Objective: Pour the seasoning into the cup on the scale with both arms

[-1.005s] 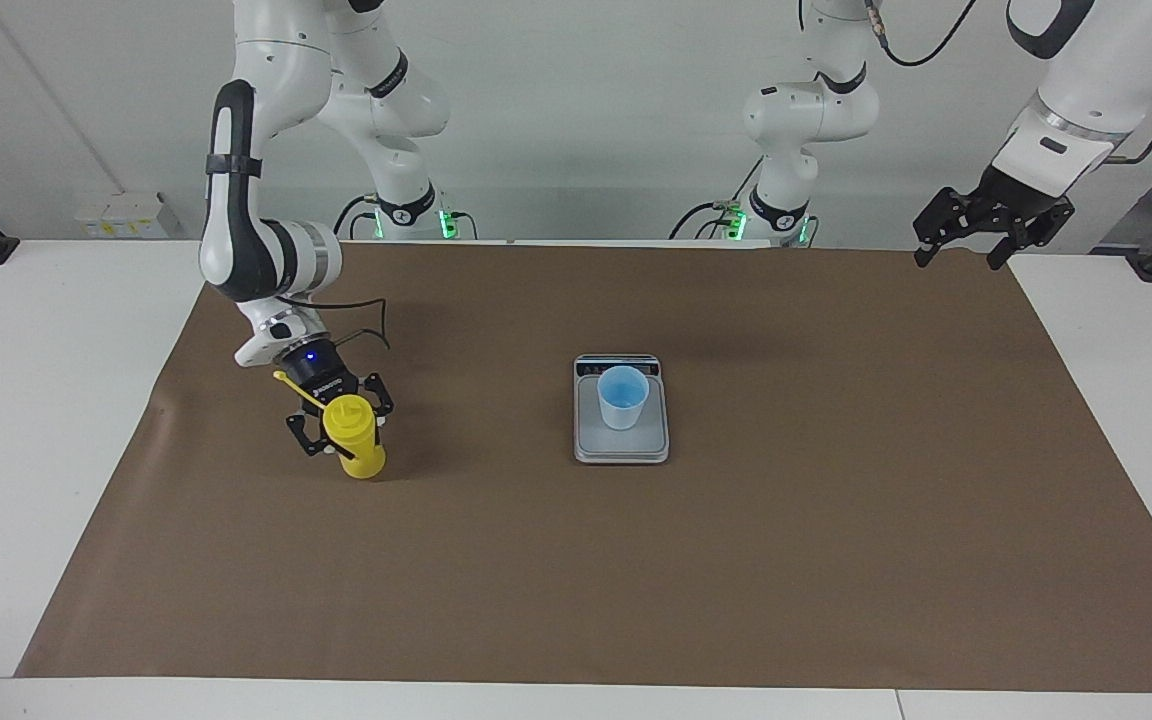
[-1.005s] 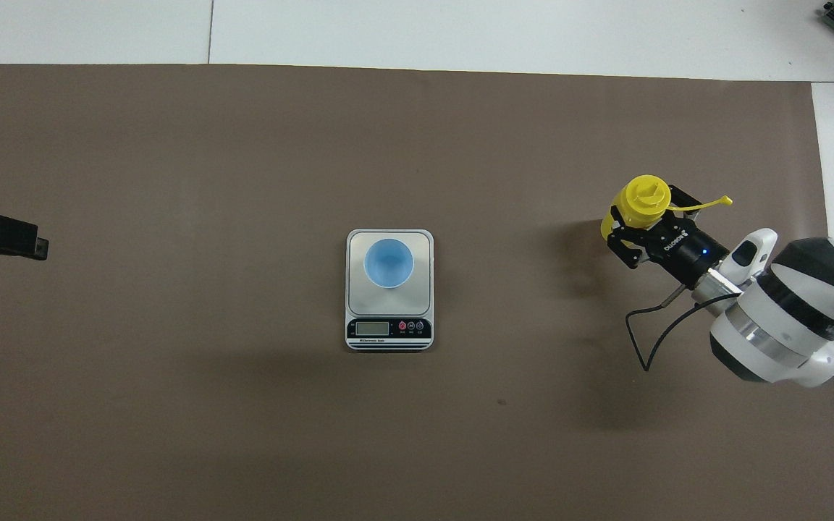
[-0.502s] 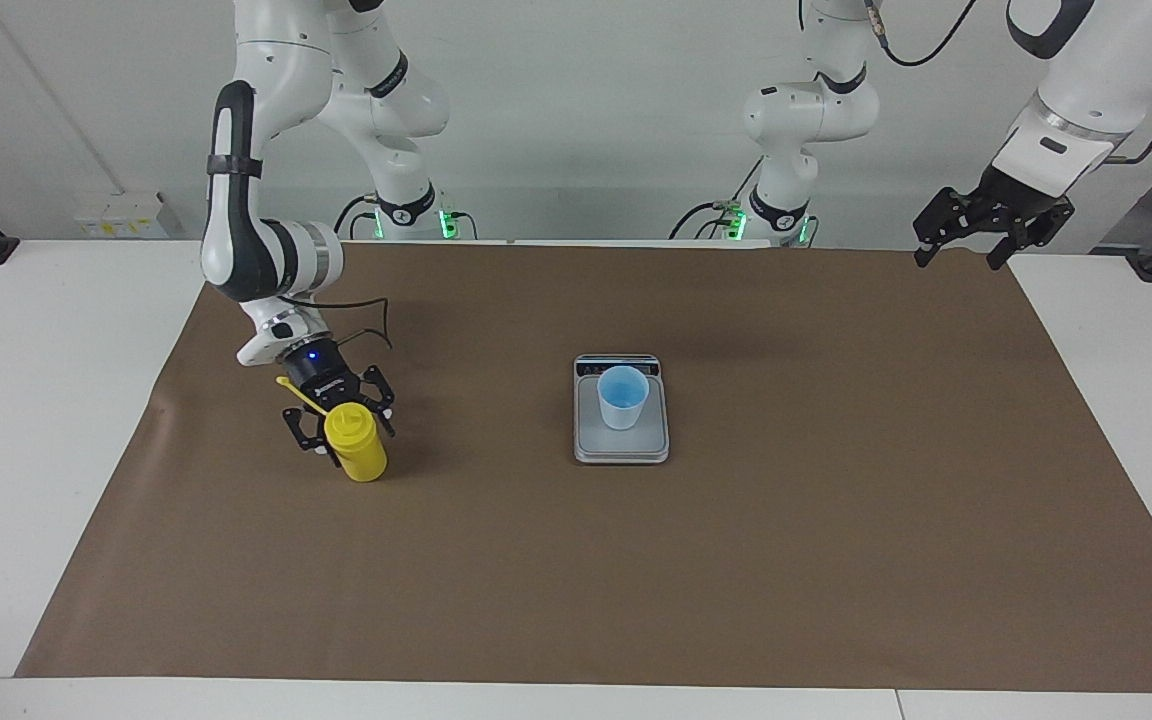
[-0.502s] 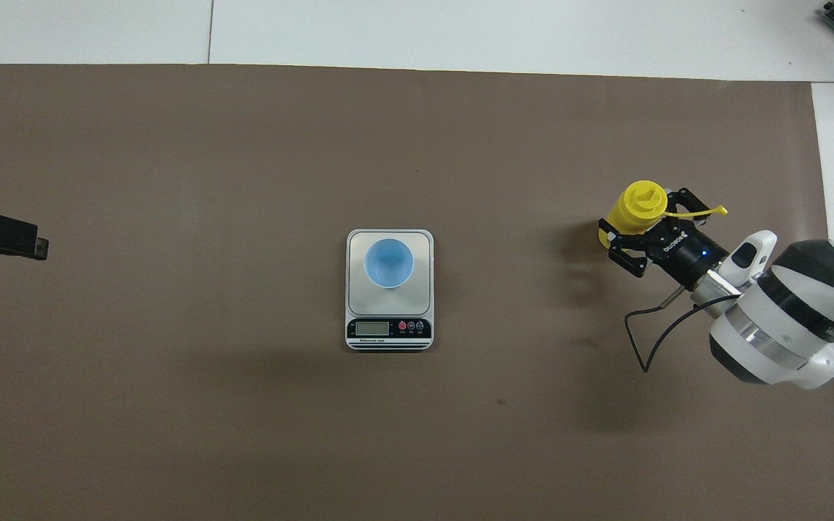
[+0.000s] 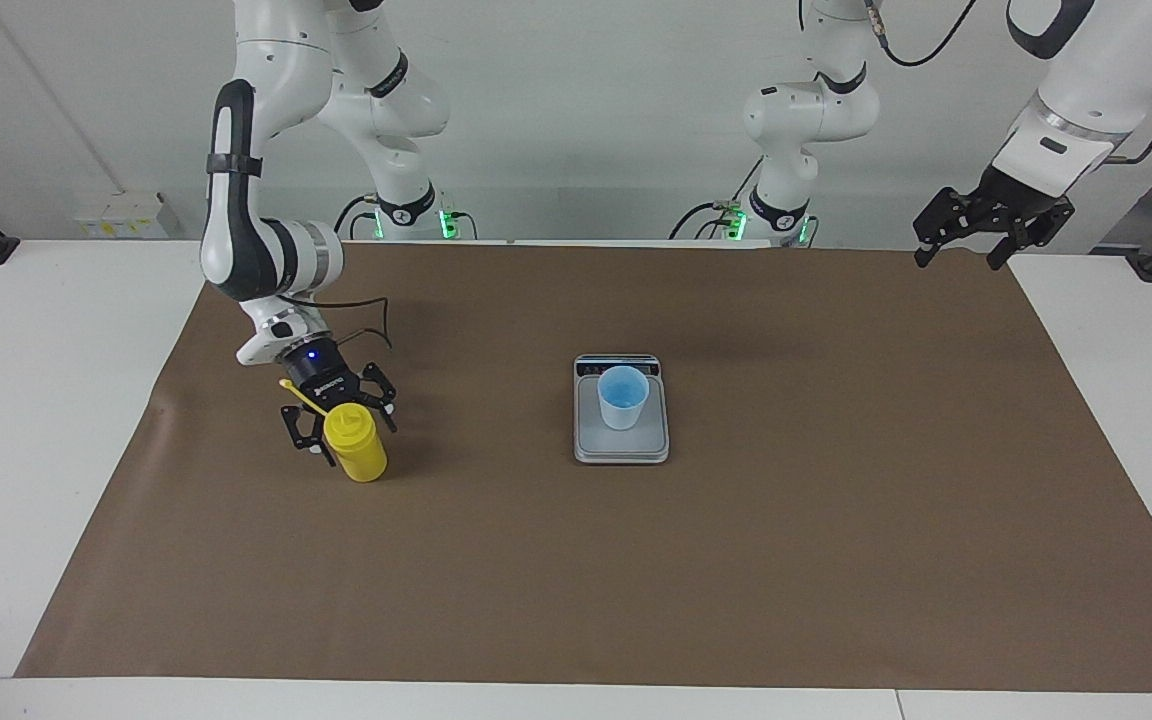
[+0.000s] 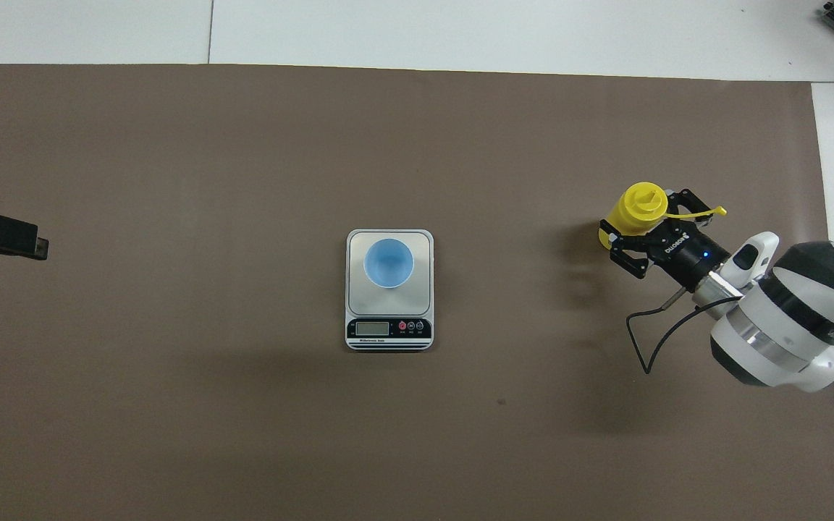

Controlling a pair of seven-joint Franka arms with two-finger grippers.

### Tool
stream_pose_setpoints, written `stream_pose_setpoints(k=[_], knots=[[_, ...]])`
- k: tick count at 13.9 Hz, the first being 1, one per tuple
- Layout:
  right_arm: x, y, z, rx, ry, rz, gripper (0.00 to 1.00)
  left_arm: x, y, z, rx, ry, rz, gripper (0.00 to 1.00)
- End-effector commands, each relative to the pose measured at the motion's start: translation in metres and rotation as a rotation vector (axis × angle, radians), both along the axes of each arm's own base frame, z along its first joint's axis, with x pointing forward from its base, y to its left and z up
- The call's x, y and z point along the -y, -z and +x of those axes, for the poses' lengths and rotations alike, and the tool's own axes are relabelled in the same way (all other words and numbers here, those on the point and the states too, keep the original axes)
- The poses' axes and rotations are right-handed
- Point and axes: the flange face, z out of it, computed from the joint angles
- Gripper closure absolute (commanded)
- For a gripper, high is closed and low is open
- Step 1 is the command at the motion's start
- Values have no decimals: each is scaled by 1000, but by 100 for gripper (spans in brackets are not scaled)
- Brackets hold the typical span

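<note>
The right gripper (image 5: 339, 420) has just let go of the seasoning (image 5: 356, 446): a second ago its fingers pinched the yellow bottle, and now they stand spread on either side of it, no longer pressing its body. The bottle stands upright on the brown mat (image 5: 836, 560) at the right arm's end of the bench (image 5: 26, 400), its nozzle up and the thin cap strap (image 6: 703, 212) sticking out toward the gripper's wrist. In the overhead view the right gripper (image 6: 641, 239) has barely moved since then, while the seasoning (image 6: 640, 206) sits where it was set — a release not yet followed by a retreat. The cup (image 5: 622, 397) has not moved; it stands on the scale (image 5: 621, 452) in the middle of the mat, well apart from the bottle. The left gripper (image 5: 970, 235) waits in the air over the left arm's end of the mat, fingers spread and holding nothing — unchanged over the last second. By my judgement the bottle has been put back down after use, so the pour looks finished, though the cup's contents cannot be made out.
</note>
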Motion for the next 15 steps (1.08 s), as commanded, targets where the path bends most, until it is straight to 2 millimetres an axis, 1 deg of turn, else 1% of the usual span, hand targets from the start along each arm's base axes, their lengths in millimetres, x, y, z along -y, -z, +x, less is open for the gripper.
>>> stream_pose_setpoints(k=[1, 3, 5, 10, 13, 15], knots=[[-1, -11, -14, 11, -9, -62, 0, -3, -4, -8, -4, 0, 16, 0], [3, -17, -19, 1, -32, -138, 0, -3, -4, -8, -4, 0, 16, 0], [4, -16, -24, -7, -60, -172, 0, -3, -4, -8, -4, 0, 16, 0], [11, -24, -28, -7, -120, -284, 0, -3, -4, -8, -4, 0, 16, 0], [29, -28, -27, -3, -181, -372, 0, -3, -3, -7, -6, 0, 16, 0], [47, -30, -27, -4, -214, -426, 0, -3, -4, -8, -4, 0, 16, 0]])
